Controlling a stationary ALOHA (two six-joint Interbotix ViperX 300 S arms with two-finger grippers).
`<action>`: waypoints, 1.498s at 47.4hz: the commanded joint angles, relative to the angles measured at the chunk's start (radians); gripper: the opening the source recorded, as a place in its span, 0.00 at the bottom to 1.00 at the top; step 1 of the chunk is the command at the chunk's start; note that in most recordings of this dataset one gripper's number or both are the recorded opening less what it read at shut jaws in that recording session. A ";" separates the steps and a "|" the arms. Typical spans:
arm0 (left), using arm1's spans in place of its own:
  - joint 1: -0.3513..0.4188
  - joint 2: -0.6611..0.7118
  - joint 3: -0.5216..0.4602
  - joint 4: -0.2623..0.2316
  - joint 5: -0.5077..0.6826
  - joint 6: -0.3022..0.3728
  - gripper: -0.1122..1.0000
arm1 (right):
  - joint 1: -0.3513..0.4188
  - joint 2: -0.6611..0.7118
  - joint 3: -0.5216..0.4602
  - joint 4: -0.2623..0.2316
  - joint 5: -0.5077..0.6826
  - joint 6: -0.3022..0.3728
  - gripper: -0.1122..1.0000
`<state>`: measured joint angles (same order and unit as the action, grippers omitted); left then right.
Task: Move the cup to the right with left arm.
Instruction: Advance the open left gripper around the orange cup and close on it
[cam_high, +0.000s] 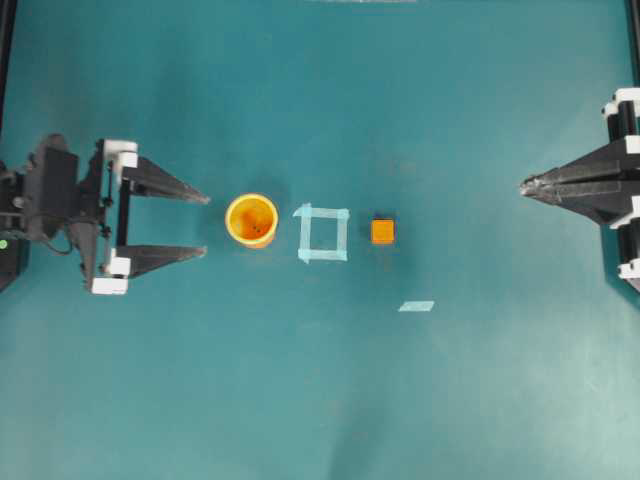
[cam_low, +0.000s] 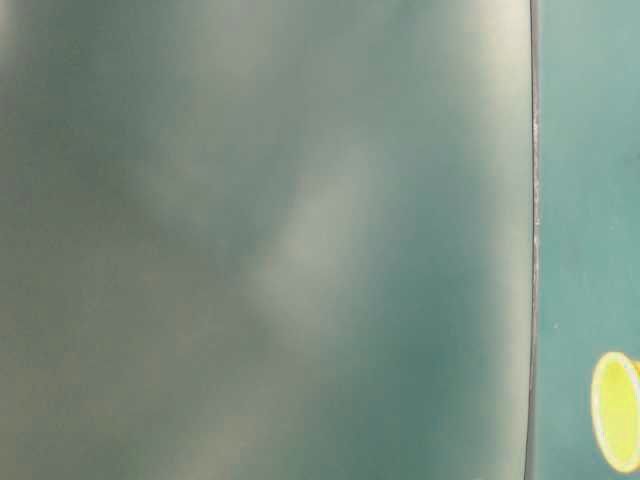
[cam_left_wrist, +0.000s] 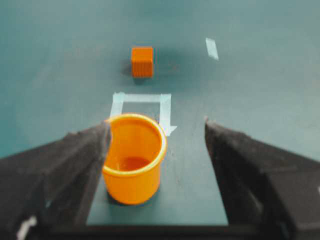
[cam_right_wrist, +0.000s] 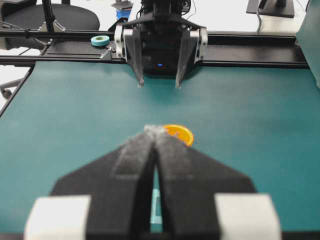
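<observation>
Your left gripper stands spread wide, tips just short of the cup, which sits upright on the counter left of the tape square, lined up for a grasp.

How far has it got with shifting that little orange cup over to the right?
Barely started. The small yellow-orange plastic cup stands left of the pale tape square, untouched. The left claw is open, its tips just short of the cup. Closing in, grasping and carrying it rightward remain. The right claw is shut, far off.
</observation>
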<state>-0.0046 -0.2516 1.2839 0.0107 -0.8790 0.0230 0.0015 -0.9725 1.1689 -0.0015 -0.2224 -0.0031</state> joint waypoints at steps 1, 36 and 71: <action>0.000 0.069 -0.006 0.003 -0.084 0.006 0.76 | 0.002 -0.003 -0.032 -0.003 0.006 -0.002 0.09; 0.075 0.278 -0.049 -0.003 -0.117 0.002 0.81 | 0.002 -0.011 -0.051 -0.005 0.026 0.003 0.09; 0.028 0.477 -0.219 0.003 -0.104 0.002 0.81 | 0.002 -0.011 -0.057 -0.003 0.061 0.006 0.09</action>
<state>0.0261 0.2316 1.0815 0.0107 -0.9771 0.0245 0.0015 -0.9848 1.1459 -0.0031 -0.1580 0.0015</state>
